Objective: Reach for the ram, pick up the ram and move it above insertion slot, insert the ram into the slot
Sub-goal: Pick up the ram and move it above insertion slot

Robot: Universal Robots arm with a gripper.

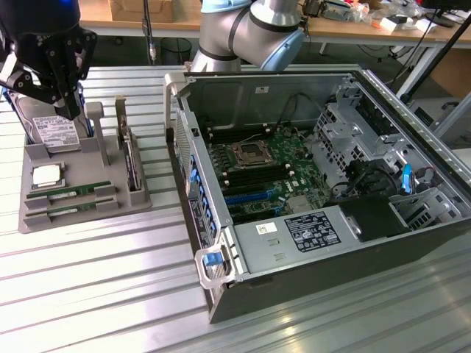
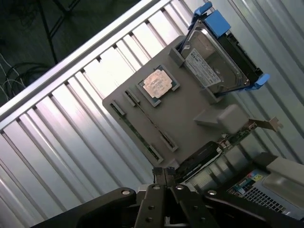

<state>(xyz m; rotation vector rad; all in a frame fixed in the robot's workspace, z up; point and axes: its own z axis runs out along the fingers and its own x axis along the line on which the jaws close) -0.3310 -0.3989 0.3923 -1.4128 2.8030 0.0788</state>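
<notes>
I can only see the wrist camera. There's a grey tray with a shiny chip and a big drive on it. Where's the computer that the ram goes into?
Observer: The open computer case lies beside the grey tray, toward the exterior view's right.
Operator: Does it have a place for the ram?
Observer: Yes. Long black slots run along both sides of the square processor socket on the motherboard.
Operator: Where's our gripper from the outside?
Observer: The gripper hangs shut and empty above the tray's far end, by the hard drive. The green ram sticks lie at the tray's near end.
</notes>
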